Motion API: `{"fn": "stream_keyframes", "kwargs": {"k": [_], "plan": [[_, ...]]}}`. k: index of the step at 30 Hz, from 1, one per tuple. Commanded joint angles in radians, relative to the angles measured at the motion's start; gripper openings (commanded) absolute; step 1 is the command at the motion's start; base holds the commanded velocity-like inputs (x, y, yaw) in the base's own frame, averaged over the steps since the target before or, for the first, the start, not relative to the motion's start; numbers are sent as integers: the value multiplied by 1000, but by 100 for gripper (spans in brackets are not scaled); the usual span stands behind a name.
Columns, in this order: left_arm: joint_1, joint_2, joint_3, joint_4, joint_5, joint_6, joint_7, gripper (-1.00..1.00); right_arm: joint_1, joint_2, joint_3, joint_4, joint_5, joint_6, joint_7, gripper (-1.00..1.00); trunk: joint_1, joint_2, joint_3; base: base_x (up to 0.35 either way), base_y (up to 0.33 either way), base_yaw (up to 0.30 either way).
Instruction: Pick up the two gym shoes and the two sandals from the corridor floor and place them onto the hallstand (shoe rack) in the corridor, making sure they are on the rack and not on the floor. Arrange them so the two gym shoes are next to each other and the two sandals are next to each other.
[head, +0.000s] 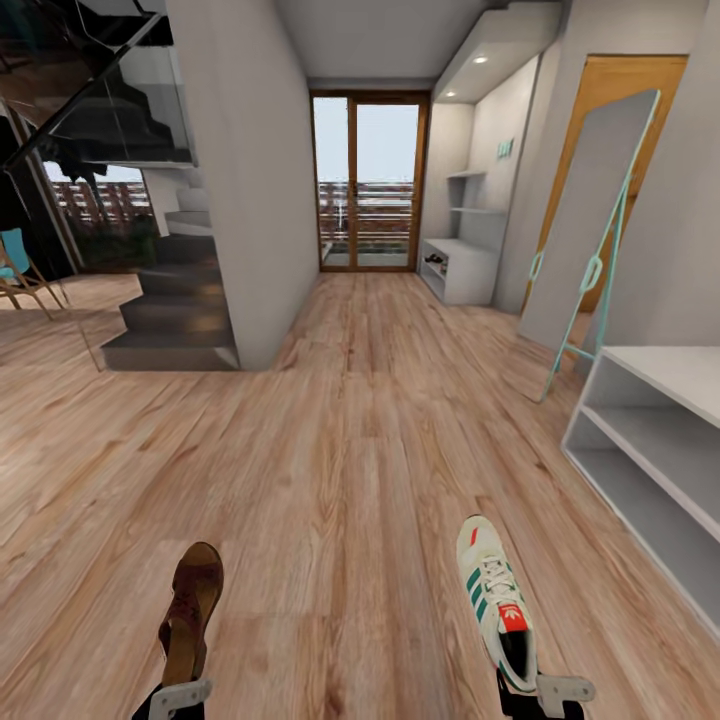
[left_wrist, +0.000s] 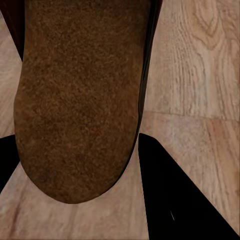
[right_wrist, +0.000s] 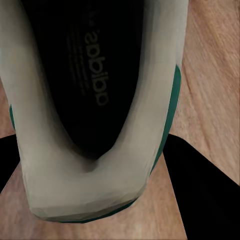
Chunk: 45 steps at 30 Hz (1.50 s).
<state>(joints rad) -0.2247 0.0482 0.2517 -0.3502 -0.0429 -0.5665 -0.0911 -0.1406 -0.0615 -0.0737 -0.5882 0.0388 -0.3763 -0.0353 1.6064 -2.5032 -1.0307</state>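
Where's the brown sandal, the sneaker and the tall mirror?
sandal (head: 192, 600), head view, in the left gripper.
sneaker (head: 494, 590), head view, in the right gripper.
mirror (head: 590, 215), head view, by the right wall.

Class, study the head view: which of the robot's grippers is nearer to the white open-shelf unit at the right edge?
Right. The right gripper, holding a gym shoe, is on the side of the shelf unit; the left gripper, holding a sandal, is across the floor.

There's a tall leaning mirror (head: 590, 225) with a mint green frame on the right wall, with a wooden door (head: 655, 85) behind it. Dark stairs (head: 165, 310) go up on the left, and glass double doors (head: 367, 185) close off the far end.
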Motion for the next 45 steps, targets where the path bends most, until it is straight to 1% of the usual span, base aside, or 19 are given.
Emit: {"fn": "stream_keyframes", "kwargs": {"k": [1, 45], "plan": [[-1, -1, 9, 0, -8, -3, -9, -100, -1, 0, 0, 1, 4, -3, -5, -100, 0, 0, -1, 338, 0, 0], [7, -2, 9, -1, -8, -3, -9, -100, -1, 4, 0, -1, 3, -1, -5, -100, 0, 0, -1, 338, -7, 0]]}}
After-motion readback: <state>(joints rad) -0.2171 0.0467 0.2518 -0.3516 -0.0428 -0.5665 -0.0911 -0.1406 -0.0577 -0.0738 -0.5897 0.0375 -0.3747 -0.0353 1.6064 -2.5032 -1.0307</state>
